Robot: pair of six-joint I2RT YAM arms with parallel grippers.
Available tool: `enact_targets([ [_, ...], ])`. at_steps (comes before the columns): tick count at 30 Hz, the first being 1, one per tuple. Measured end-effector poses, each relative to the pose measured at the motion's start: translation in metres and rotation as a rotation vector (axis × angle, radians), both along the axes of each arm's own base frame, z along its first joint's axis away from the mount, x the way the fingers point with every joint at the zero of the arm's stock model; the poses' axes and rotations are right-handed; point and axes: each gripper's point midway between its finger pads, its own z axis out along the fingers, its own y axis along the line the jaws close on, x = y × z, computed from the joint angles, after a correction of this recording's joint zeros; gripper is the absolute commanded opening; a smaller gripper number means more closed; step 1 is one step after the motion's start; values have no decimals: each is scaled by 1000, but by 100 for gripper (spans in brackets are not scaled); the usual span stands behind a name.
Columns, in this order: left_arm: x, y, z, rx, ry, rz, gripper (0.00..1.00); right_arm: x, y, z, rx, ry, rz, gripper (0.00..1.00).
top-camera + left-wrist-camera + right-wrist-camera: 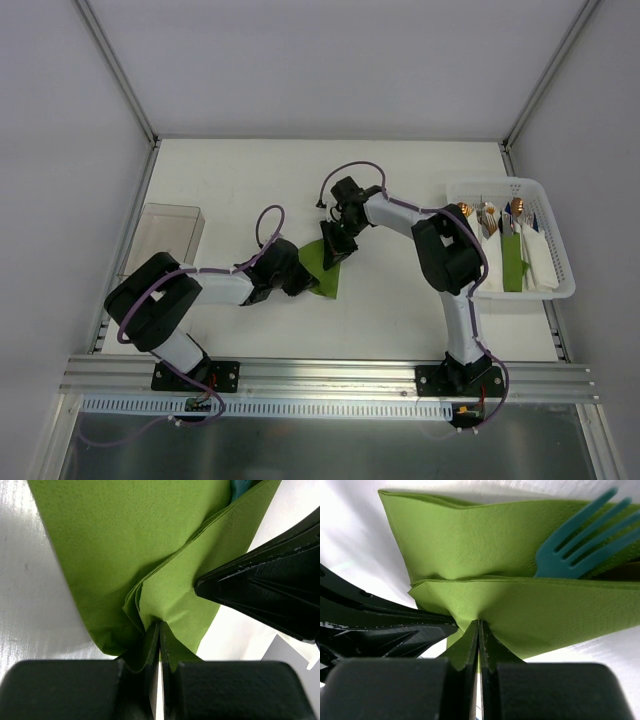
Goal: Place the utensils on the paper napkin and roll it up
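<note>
Napkin: the paper napkin (328,268) sits mid-table between my two arms, folded over on itself. It is not lifted off the surface.
Contents: a teal fork (570,555) is tucked between the layers, tines poking out. Something dark brown also shows inside, beside it.
Left claw: the left gripper (160,630) is clenched on a bunched corner of the paper.
Right claw: the right gripper (479,627) is clenched on the edge of the top flap.
Key relation: the claws bite the napkin close beside each other, left from the lower-left, right from the upper-right. The fold runs crosswise to the right fingers, and the fork lies ahead and to the right of them, so I judge the right arm nearer to it.
Next move: I reckon the roll should turn about the fork's length.
Risk: pulling apart could tear the thin paper.
Surroundings: the white basket (560,292) at far right holds more utensils (488,218).
</note>
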Motion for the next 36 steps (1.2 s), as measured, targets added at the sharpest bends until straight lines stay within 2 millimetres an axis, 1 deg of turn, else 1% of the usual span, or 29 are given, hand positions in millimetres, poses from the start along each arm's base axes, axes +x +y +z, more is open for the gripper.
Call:
enact_targets([
  [1,0,0,0,0,0,-1,0,-1,-1,-5,-10,12,-4,0],
  [4,0,0,0,-2,0,-3,0,1,-1,-5,-23,29,-10,0],
  [7,-1,-1,0,-1,-2,-16,4,0,0,-6,-29,46,-12,0],
  [8,-2,-1,0,3,-7,-26,9,0,0,-6,-31,51,-13,0],
  [11,-3,-2,4,10,-29,-54,13,-1,1,-6,-31,62,-13,0],
  [15,-6,-2,17,42,-81,-114,16,-1,1,-7,-33,69,-13,0],
  [19,2,-14,37,45,-149,-156,15,-2,2,-8,-32,82,-10,0],
  [22,6,-19,43,41,-166,-161,13,-4,3,-14,-37,103,-3,0],
  [24,7,-20,40,48,-160,-159,11,-5,3,-14,-35,109,-2,0],
  [29,5,-14,18,94,-109,-150,7,-6,2,-14,-35,109,5,0],
  [36,3,-13,6,110,-79,-148,6,-6,2,-14,-35,110,8,0],
])
